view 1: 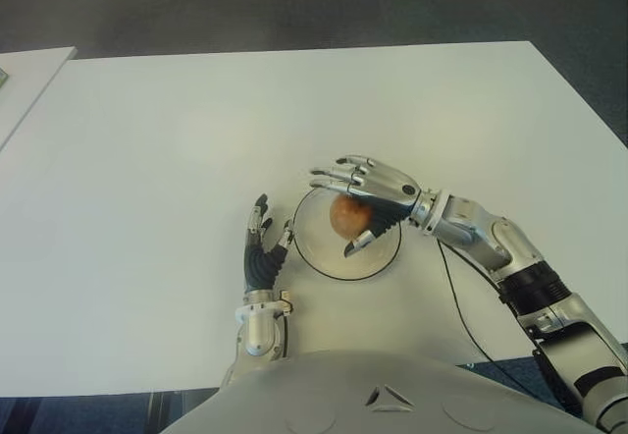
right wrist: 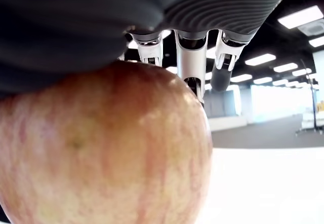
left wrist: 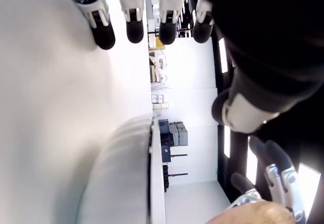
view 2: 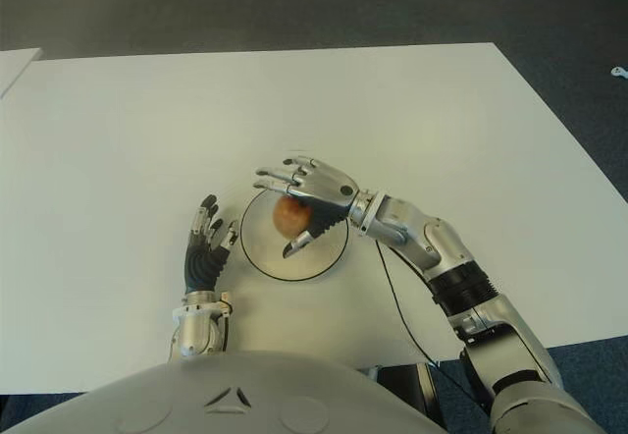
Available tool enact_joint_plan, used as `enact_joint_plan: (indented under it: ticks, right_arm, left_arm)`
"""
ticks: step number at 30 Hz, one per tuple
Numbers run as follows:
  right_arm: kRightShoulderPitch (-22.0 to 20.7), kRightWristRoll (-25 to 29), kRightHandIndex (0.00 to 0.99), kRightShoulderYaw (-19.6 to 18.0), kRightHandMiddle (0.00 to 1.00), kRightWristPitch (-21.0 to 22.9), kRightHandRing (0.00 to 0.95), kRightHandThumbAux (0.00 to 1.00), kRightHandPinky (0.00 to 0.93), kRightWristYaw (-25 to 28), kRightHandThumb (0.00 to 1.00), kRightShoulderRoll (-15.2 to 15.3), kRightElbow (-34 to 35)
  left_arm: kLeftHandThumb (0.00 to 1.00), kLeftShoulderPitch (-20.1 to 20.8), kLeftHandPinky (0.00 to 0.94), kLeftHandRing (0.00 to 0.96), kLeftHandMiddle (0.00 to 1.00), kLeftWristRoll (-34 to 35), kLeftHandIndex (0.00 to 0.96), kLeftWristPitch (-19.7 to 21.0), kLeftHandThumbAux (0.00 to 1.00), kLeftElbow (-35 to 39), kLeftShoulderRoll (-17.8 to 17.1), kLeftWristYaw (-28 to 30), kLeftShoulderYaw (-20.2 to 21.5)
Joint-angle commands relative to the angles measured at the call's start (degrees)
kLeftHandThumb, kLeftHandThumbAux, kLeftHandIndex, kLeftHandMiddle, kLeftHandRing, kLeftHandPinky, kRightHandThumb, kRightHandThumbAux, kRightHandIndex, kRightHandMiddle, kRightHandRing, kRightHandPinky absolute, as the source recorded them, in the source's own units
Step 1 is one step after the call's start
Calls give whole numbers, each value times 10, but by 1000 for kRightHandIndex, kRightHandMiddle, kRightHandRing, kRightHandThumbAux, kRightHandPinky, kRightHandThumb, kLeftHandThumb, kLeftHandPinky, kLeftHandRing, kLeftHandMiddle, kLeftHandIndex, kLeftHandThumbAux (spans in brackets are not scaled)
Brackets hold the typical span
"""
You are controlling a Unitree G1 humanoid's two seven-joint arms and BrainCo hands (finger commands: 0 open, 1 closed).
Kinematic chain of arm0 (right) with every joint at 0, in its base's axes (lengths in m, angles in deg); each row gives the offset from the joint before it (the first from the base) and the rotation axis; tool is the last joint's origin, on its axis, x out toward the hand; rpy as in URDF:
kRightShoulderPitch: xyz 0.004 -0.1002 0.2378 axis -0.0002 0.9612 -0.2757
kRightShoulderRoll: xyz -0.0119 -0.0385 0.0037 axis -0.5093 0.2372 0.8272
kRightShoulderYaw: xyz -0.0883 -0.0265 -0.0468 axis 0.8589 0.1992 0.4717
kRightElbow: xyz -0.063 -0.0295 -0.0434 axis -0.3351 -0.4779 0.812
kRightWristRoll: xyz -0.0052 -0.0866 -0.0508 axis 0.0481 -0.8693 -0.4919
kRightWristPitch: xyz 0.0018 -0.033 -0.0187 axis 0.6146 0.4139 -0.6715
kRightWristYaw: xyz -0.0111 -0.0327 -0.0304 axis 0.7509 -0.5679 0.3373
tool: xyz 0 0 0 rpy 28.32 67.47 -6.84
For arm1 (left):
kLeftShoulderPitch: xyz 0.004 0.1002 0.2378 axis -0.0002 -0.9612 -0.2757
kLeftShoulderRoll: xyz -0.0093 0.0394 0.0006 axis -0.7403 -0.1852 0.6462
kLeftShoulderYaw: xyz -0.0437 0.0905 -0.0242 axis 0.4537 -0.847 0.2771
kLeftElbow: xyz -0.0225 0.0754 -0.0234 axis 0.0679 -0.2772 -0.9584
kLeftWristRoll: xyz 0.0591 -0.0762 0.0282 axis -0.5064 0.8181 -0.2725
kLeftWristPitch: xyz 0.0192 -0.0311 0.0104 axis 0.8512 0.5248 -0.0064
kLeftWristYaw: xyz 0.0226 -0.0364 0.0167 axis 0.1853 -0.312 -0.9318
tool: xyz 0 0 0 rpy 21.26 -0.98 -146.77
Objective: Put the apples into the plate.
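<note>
A red-yellow apple [view 1: 348, 218] is held in the air above the white plate [view 1: 319, 257] on the table, near my body. My right hand [view 1: 336, 210] holds it, the palm against the apple's top, the fingers stretched straight past it and the thumb hanging toward the plate's near side. In the right wrist view the apple [right wrist: 101, 148] fills the picture under the palm, and the fingers [right wrist: 188, 62] are uncurled beyond it. My left hand [view 1: 267, 233] shows just left of the plate, open and holding nothing.
The white table [view 1: 147, 159] stretches wide to the left and far side. A black cable [view 1: 461, 306] runs from my right forearm toward the table's near edge. A second table's corner [view 1: 29, 66] shows at far left.
</note>
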Motion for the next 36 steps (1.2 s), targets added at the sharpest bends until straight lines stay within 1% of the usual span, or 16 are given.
enact_joint_plan:
  ticks: [1, 4, 8, 16, 30, 33, 36]
  right_arm:
    - [-8, -4, 0, -8, 0, 11, 0, 295, 0, 1, 64, -2, 12]
    - [-9, -9, 0, -8, 0, 12, 0, 292, 0, -1, 66, -2, 12]
    - [-11, -12, 0, -8, 0, 12, 0, 290, 0, -3, 66, -1, 13]
    - [-15, -9, 0, -9, 0, 12, 0, 290, 0, 0, 64, -2, 11]
    - [-18, -9, 0, -6, 0, 16, 0, 282, 0, 6, 60, -4, 9]
    - [-17, -10, 0, -5, 0, 16, 0, 280, 0, 5, 59, -5, 6]
    - [-18, -11, 0, -4, 0, 17, 0, 279, 0, 4, 60, -6, 4]
  left_arm:
    - [0, 26, 55, 26, 47, 19, 69, 4, 669, -32, 36, 13, 2]
    - [0, 28, 50, 25, 47, 29, 71, -4, 676, -39, 35, 19, 4]
    - [0, 24, 41, 21, 44, 36, 69, -2, 679, -35, 35, 23, 3]
    - [0, 29, 19, 7, 32, 42, 60, -6, 666, -40, 36, 27, 4]
    - [0, 26, 3, 0, 27, 34, 48, -14, 639, -32, 29, 27, -2]
    - [0, 27, 6, 0, 29, 35, 47, -13, 623, -35, 27, 29, -2]
    - [0, 26, 11, 0, 32, 27, 47, -4, 607, -26, 26, 26, -3]
